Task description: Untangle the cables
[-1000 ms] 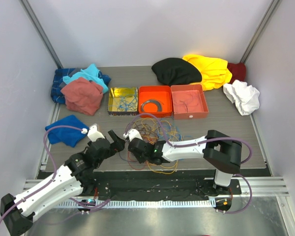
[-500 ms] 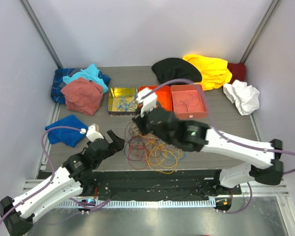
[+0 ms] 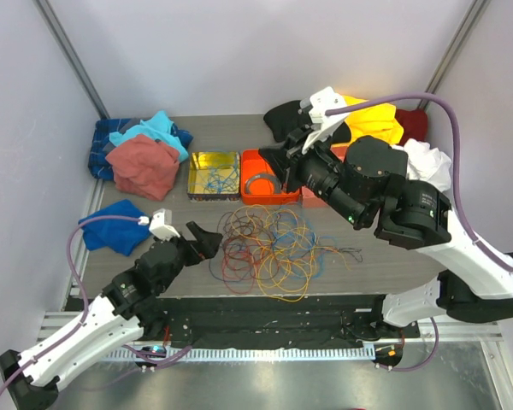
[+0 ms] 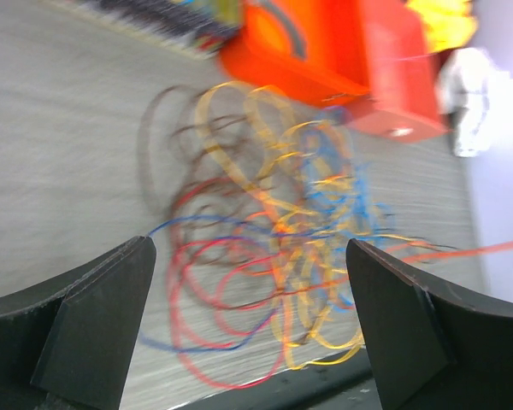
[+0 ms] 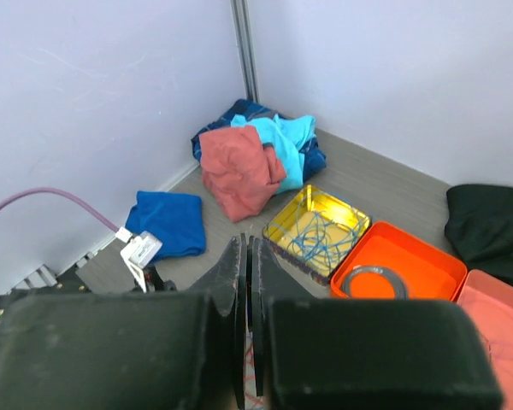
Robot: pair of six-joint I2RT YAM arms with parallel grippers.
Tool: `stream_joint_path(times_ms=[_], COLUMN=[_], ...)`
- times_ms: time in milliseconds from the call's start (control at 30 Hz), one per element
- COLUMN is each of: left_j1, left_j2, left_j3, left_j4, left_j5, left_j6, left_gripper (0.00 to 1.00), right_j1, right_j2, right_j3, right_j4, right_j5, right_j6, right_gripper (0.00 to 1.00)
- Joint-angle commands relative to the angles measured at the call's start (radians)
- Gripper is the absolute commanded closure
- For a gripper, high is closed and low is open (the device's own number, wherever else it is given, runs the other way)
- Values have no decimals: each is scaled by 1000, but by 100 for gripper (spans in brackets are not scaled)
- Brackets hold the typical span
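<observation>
On the worktop [image 3: 385, 231] I am seeing the cables [image 3: 269, 252] lying in a loose tangle toward its 6 o'clock edge. My right gripper [image 3: 278, 162] is hanging high at the tangle's 12 o'clock, jaws pressed together. My left gripper [image 3: 203, 242] is sitting at its 9 o'clock, jaws standing wide.

cables [image 3: 269, 252]: thin, smooth plastic-coated wires. table [image 3: 393, 231]: matt grey wood-grain surface. tin [image 3: 214, 157]: glossy gold metal, reflective inside. orange tray [image 3: 284, 162]: smooth plastic, slight sheen. salmon cloth [image 3: 144, 166]: soft, matt, crumpled fabric. blue cloth [image 3: 111, 229]: likewise matt fabric. left gripper [image 3: 202, 242]: matt black plastic.
</observation>
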Motion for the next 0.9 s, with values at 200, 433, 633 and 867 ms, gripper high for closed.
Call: stream_joint_path(times_ms=[200,433,633,867], left_j1=[-1,-26,-86,-101], left_j2=[148,230,215,484], left_j3=[-42,-120,-142,-65], left_j4=[671,921,933,923], left_j5=[298,399,413,405], left_j6=[191,228,285,323], left_gripper=[0,0,0,21], right_j1=[2,1,2,1], right_j2=[59,42,21,-14], right_j3=[202,196,165,127], right_j4=[-68,-75,-68,-40], right_j5=[-11,-10,-11,-34], right_j6=[-42,-34,-39,-25], right_gripper=[99,99,99,99])
